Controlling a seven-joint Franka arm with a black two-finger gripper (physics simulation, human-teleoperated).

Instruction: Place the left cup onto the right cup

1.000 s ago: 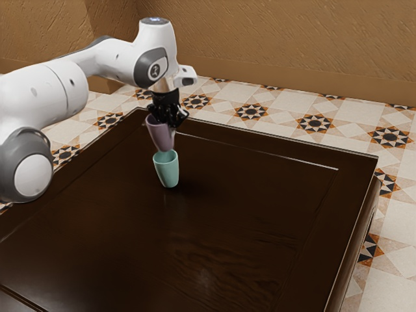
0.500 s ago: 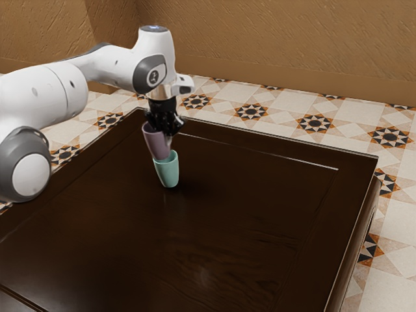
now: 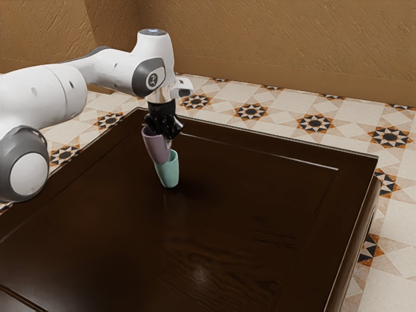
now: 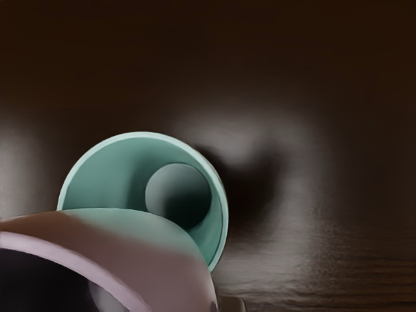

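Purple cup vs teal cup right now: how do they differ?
Colour: the purple cup is mauve, the teal cup blue-green.
Support: the purple cup hangs from the gripper; the teal cup stands on the table.
Pose: the purple cup leans, its base at the teal cup's mouth; the teal cup is near upright.
Both are tapered and handleless.

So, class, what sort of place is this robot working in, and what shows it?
Probably a simulated room in a home, perhaps a dining room or kitchen: a dark wooden table, a patterned tile floor around it, and a purple cup over a green cup.
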